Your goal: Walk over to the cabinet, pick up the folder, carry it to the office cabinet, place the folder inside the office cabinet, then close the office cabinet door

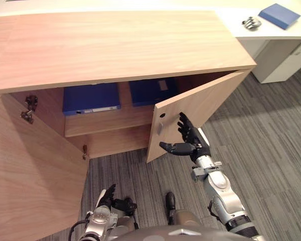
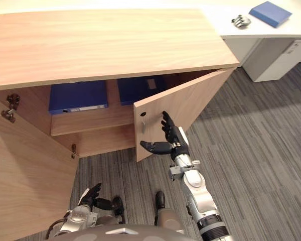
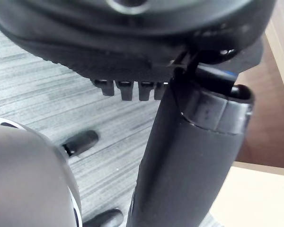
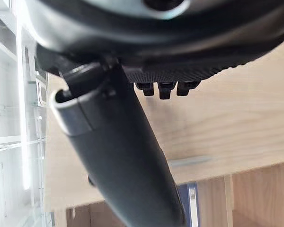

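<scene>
Left hand (image 1: pixel 112 201) idle, relaxed, near left; right hand (image 1: pixel 192 142) spread at light wooden right door (image 1: pixel 205 98), blue folder (image 1: pixel 90 98) shelved; fingers could slip off, leaving door ajar.

I can read no print from here. The white label strip (image 1: pixel 98 109) on the left blue folder (image 1: pixel 92 97), on the cabinet shelf (image 1: pixel 110 123), is too small.

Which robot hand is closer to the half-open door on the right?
Right. The right hand is up at that door, fingers straight against its face. The left hand hangs low over the carpet, far from it.
</scene>
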Controlling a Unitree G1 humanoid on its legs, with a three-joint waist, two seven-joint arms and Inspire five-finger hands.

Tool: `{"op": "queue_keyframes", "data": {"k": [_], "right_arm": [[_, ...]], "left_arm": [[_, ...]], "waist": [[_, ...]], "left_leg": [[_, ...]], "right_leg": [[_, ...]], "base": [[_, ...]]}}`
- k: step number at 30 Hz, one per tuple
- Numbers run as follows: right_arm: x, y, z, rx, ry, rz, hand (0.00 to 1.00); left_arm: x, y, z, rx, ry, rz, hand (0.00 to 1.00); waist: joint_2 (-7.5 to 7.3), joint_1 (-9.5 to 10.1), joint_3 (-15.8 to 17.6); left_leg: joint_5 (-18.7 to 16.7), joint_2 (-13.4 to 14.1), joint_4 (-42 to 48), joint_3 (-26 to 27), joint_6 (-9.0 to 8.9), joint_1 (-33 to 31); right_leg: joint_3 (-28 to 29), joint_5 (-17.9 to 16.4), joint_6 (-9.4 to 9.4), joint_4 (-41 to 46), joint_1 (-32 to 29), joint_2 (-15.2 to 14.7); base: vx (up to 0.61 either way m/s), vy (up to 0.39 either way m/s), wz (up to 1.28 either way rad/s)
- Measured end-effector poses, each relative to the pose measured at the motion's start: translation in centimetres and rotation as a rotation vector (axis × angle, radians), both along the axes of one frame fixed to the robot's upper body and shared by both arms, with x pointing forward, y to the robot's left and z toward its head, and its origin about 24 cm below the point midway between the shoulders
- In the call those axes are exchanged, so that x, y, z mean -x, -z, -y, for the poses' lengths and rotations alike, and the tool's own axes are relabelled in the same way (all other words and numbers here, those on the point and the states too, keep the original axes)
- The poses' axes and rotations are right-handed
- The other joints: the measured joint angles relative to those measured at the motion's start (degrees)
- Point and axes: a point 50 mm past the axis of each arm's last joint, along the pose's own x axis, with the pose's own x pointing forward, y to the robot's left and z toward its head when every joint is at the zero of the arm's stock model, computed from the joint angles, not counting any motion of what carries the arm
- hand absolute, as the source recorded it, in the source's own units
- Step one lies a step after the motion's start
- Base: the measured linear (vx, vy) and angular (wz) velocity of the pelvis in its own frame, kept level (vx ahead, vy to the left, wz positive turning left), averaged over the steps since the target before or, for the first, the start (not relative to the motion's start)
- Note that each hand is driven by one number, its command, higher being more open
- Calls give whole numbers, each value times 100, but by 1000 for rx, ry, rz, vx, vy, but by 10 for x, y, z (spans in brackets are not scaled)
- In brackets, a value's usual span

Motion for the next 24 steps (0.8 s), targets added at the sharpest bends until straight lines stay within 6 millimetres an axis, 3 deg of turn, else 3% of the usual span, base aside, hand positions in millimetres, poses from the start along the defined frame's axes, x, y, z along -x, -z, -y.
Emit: {"op": "queue_keyframes", "data": {"k": [5,10,20,24], "right_arm": [[-31,-6,30,91,74,2,100],[-43,-8,40,132,99,-5,100],[-46,-8,46,123,150,-11,100],[-34,2,56,126,198,-43,100]], "left_arm": [[0,-1,0,8,-12,9,100],[0,-1,2,20,-19,21,100],[1,0,2,33,-41,25,100],[1,0,3,34,-31,25,100]], "waist": [[251,116,81],[320,122,115],[434,108,146],[442,75,140]], "left_leg": [[22,70,29,-75,37,-9],[51,96,28,-293,-2,-87],[142,29,-6,-674,-48,-283],[167,-32,-3,-839,27,-241]], "right_leg": [[-144,2,0,-51,65,80],[-312,-8,-14,-51,65,110],[-703,-137,-39,-44,73,-11],[-874,-106,-16,-175,268,-51]], "base": [[100,6,10],[-15,-8,16],[-66,3,23],[45,16,19]]}}
